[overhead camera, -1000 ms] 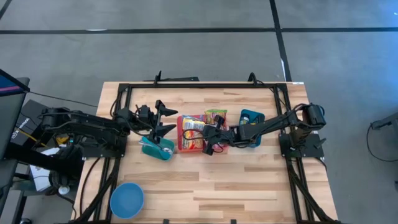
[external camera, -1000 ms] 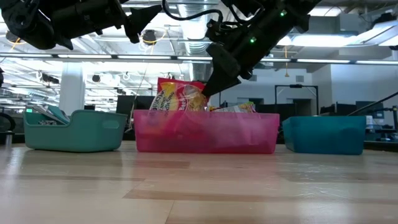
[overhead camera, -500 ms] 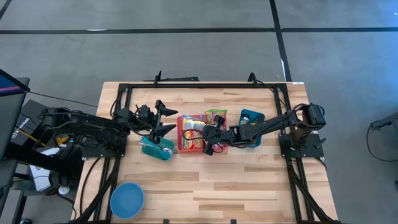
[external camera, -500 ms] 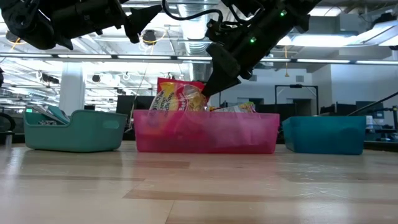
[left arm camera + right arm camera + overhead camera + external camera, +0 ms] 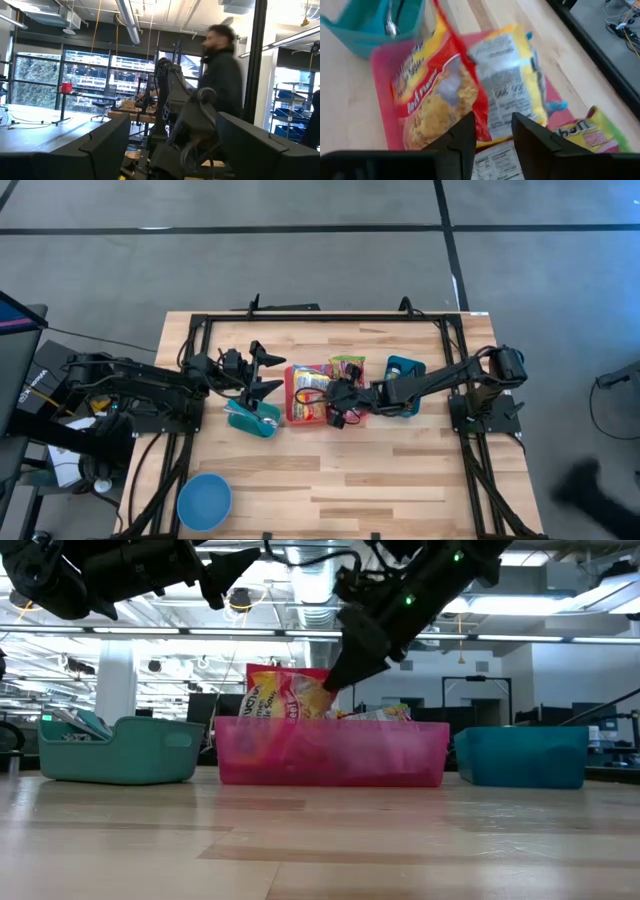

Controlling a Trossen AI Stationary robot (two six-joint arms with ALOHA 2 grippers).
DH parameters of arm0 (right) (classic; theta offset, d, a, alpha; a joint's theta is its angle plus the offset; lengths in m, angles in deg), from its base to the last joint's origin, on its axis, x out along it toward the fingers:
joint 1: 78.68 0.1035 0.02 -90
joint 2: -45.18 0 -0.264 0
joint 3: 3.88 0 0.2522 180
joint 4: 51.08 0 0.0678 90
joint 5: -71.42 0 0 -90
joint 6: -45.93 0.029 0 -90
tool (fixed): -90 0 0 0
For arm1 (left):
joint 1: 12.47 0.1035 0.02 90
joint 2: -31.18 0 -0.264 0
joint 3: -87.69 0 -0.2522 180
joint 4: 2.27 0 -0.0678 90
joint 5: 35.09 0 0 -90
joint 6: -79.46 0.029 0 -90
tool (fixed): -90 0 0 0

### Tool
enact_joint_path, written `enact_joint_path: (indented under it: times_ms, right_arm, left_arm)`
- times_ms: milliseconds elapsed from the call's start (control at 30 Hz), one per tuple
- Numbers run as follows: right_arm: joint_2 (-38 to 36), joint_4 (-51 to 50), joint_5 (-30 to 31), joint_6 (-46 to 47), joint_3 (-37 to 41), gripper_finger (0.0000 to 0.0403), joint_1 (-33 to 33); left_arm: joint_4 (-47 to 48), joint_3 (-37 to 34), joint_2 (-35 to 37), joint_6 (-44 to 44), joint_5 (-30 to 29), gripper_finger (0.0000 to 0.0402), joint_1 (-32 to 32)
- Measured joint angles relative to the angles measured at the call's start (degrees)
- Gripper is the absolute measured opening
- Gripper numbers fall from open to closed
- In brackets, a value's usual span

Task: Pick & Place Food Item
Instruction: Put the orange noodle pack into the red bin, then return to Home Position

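Red-and-yellow snack bag (image 5: 283, 695) leans in the pink tray (image 5: 330, 752) at mid-table, one end sticking up above the rim in the low view and its long axis running roughly along the tray's length, tilted upward. Just above that raised end hangs the right gripper (image 5: 337, 402), its fingers (image 5: 462, 134) parted with a narrow gap; the bag lies just ahead of the tips, and whether they touch it cannot be told. More packets, one yellow-green (image 5: 348, 366), crowd the same tray. A teal bin (image 5: 120, 750) holding a spoon sits on one side, a blue bin (image 5: 522, 755) on the other, a blue bowl (image 5: 204, 501) near the table's front edge. The left gripper (image 5: 268, 372) waits spread wide above the teal bin. A person (image 5: 222, 65) stands in the room beyond.
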Motion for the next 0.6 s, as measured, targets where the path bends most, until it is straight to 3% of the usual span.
enact_joint_path:
  times_ms: [600]
  right_arm:
    - [-8.7, -6.2, -3.6, -0.2, -0.1, 0.0140, -1.2]
  left_arm:
    - [0.0, 0.0, 0.0, 0.0, 0.0, 0.0290, 0.0]
